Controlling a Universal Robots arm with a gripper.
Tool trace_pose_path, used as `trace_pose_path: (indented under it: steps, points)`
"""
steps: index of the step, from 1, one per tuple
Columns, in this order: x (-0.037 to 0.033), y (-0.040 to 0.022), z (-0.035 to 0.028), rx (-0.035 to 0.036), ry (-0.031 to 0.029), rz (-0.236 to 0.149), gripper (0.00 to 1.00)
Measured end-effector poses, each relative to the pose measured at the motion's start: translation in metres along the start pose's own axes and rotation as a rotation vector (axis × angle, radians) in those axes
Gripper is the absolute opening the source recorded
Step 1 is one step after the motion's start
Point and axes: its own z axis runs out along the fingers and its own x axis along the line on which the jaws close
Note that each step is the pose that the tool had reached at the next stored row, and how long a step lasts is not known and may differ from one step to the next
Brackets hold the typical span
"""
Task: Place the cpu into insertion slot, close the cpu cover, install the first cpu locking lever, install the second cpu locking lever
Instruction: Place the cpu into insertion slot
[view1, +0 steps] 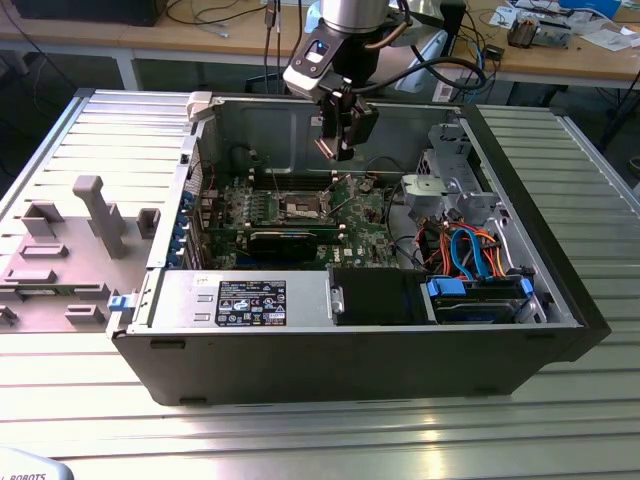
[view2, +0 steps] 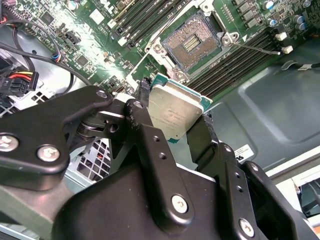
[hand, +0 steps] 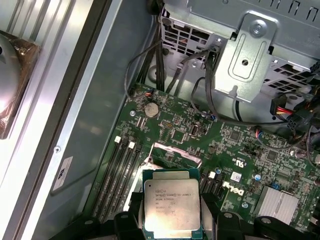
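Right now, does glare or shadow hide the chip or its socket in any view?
Second wrist view: glare washes the green circuit board away from the dark square socket, which reads clearly; first wrist view: the silvery-grey square chip is evenly lit; exterior view: the ribbed metal table shines brightly.

The open computer case (view1: 350, 370) sits mid-counter (view1: 400, 440), with a fixture tray (view1: 60, 260) just beside it, toward the counter's edge on the exterior view's left. Inside the case, the circuit board (view1: 365, 225) lies on the floor toward the far wall, with the insertion slot (view1: 300, 207) set in it. A power supply box (view1: 250, 300) lies along the near wall. A drive cage (view1: 450, 185) stands at the board's side on the exterior view's right, with cables (view1: 475, 255) in front of it. The hand (view1: 338, 150) hangs above the board, the cpu (view2: 175, 112) between its fingers (view2: 200, 132), apart from the slot.
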Motion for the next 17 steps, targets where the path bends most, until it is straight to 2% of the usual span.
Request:
trace_pose_path:
  steps: [17]
  points:
    - [0.0000, 0.0000, 0.0003, -0.0004, -0.0002, 0.015, 0.54]
